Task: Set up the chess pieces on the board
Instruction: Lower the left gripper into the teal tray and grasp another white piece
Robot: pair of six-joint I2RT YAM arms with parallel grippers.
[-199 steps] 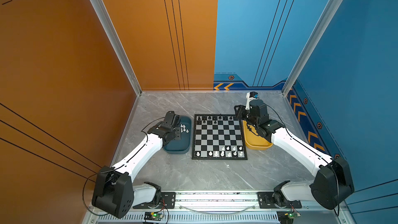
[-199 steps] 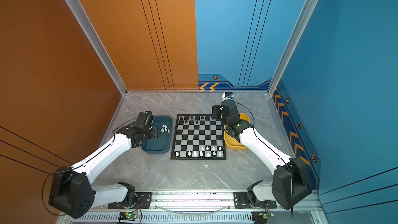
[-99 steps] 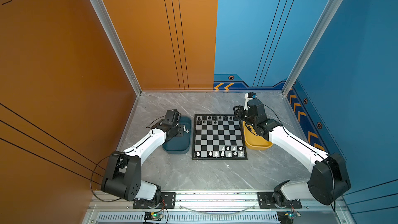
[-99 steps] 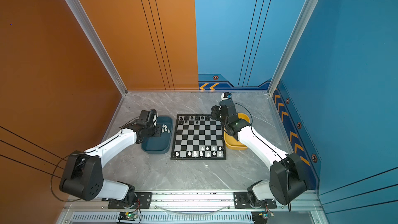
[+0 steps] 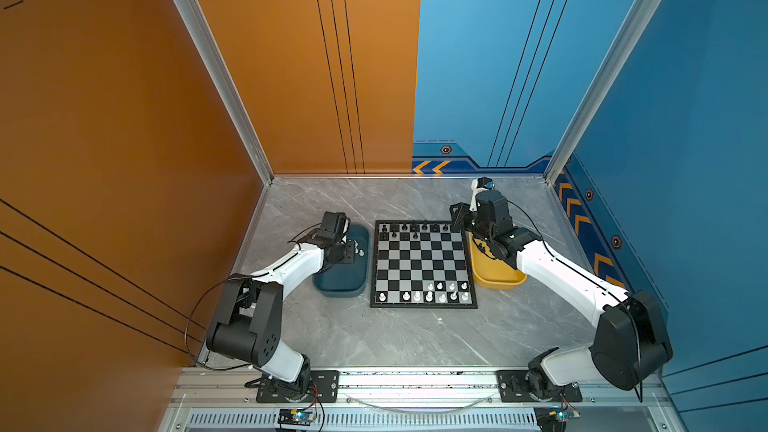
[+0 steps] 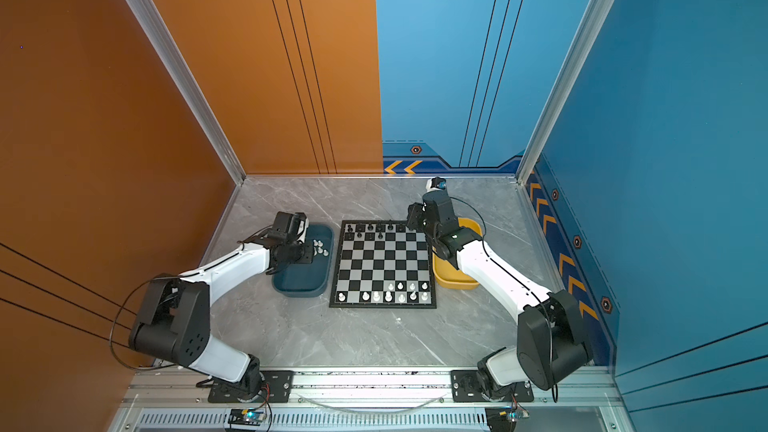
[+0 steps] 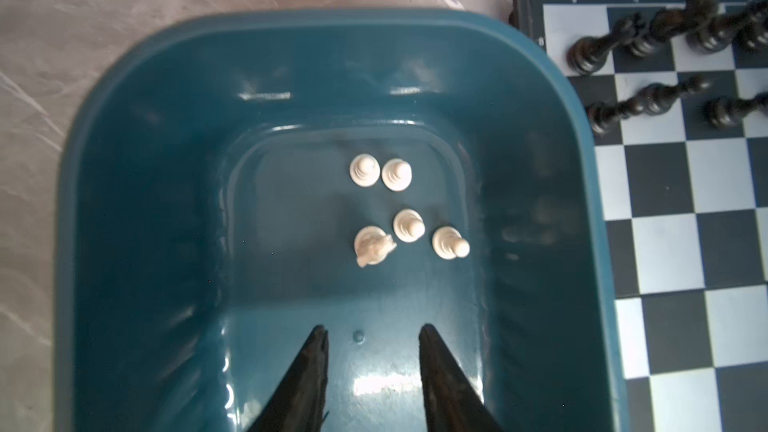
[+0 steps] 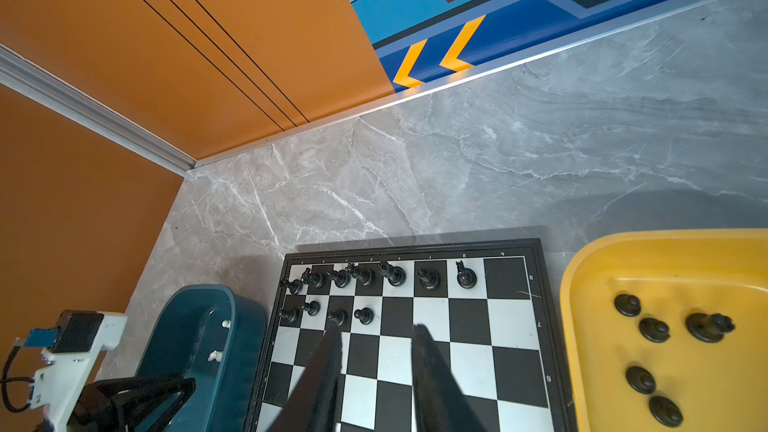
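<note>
Over glossy teal plastic tray (image 7: 291, 20): left gripper (image 7: 372, 328) parted, empty, near five round-based white pieces (image 7: 409, 224). Over flat checkered board's (image 8: 465, 313) far edge: right gripper (image 8: 377, 328) parted, empty.

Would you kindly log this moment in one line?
left gripper open over teal tray | right gripper open over board | five white pieces in tray

- Your board (image 8: 469, 326), black-and-white checks in a thin black frame, lies flat beneath the right pincer (image 8: 376, 328).
- Black pieces (image 8: 364, 315) stand just ahead of that pincer's tips; five spare black pieces (image 8: 654, 329) sit off to its side in the yellow tray (image 8: 582, 272).
- Five white pieces (image 7: 409, 225) cluster just ahead of your left pincer (image 7: 372, 328), in the teal tray (image 7: 124, 160).
</note>
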